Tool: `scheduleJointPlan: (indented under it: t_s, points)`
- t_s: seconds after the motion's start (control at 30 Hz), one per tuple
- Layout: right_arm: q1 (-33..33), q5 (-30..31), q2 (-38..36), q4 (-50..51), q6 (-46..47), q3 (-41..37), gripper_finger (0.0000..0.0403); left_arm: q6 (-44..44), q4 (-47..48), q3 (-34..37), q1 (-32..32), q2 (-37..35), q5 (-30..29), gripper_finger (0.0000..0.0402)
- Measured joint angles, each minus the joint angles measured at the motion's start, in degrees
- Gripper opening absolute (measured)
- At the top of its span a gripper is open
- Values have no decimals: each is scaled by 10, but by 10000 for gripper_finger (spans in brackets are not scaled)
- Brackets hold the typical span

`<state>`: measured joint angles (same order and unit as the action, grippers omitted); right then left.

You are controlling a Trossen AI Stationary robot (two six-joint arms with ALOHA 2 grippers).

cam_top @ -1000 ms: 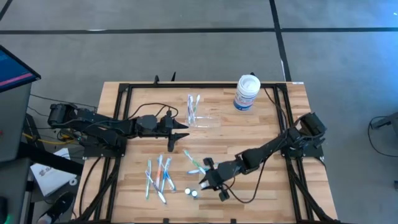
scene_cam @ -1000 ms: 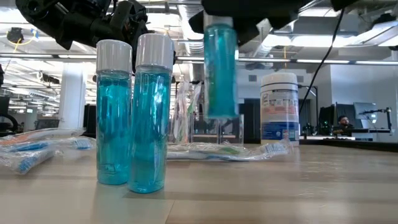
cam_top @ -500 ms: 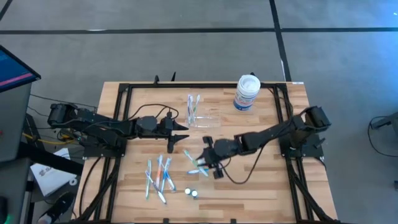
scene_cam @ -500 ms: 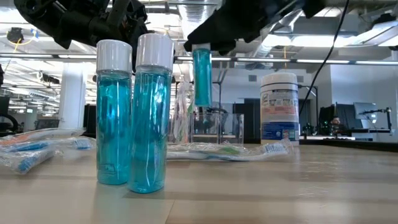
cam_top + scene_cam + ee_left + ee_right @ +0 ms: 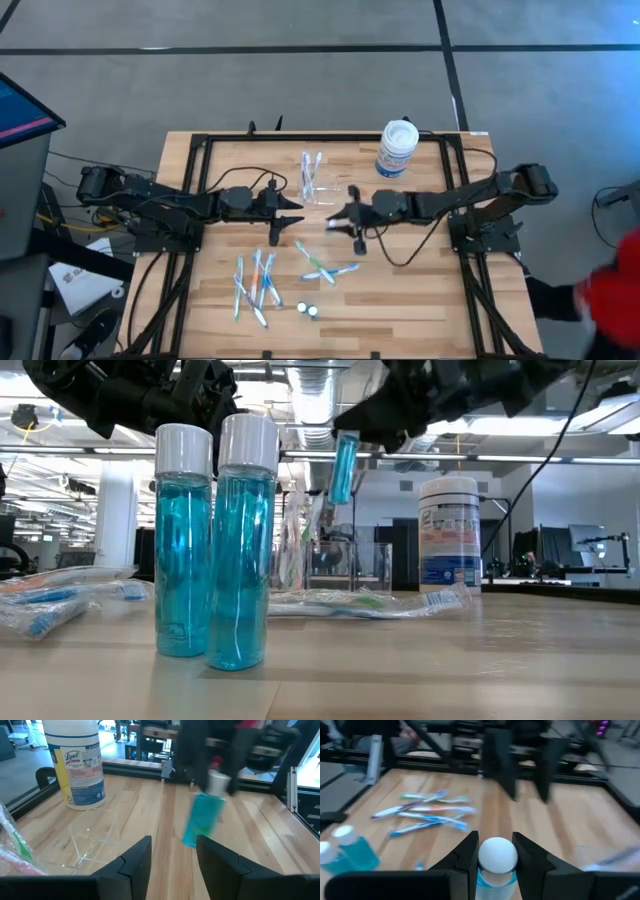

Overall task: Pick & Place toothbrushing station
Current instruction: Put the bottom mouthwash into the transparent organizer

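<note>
Right fingers (image 5: 495, 851) clamp a blue bottle (image 5: 343, 468) aloft, its tilt clearest at table height; left fingers (image 5: 172, 855) apart.

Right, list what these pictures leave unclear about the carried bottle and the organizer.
- Blue bottle: motion-blurred in the left wrist view; only its white cap and part of its blue body show in the right wrist view, between the right pincer fingers.
- Clear organizer: faint in every view, compartments indistinct.
- Whether the bottle is above the organizer yet: cannot tell.
</note>
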<state>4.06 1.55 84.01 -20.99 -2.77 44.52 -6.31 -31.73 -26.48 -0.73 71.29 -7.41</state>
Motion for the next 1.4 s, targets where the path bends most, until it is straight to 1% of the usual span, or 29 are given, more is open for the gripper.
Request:
scheduleJointPlan:
  t_s: [0.13, 0.33, 0.57, 0.67, 0.77, 0.93, 1.4]
  points:
    - [-45, 2, -9, -18, 2, -8, 86, 0, 0, 0, 0, 0, -12, 149]
    - [-98, -2, -7, -19, 0, -8, 86, 0, 0, 0, 0, 0, -12, 149]
    - [-146, -28, -7, -19, -2, -8, 86, 0, 0, 0, 0, 0, -12, 149]
    - [-157, -34, 8, -28, -2, -8, 86, 0, 0, 0, 0, 0, -12, 149]
    - [-169, -61, 24, -54, -2, -7, 86, 0, 0, 0, 1, 0, -12, 149]
    - [-182, -67, 57, -79, -2, -8, 86, 1, 0, 0, 1, 0, -12, 149]
    - [-219, -92, 64, -75, -1, -8, 86, 5, 0, 0, 1, 0, -12, 149]
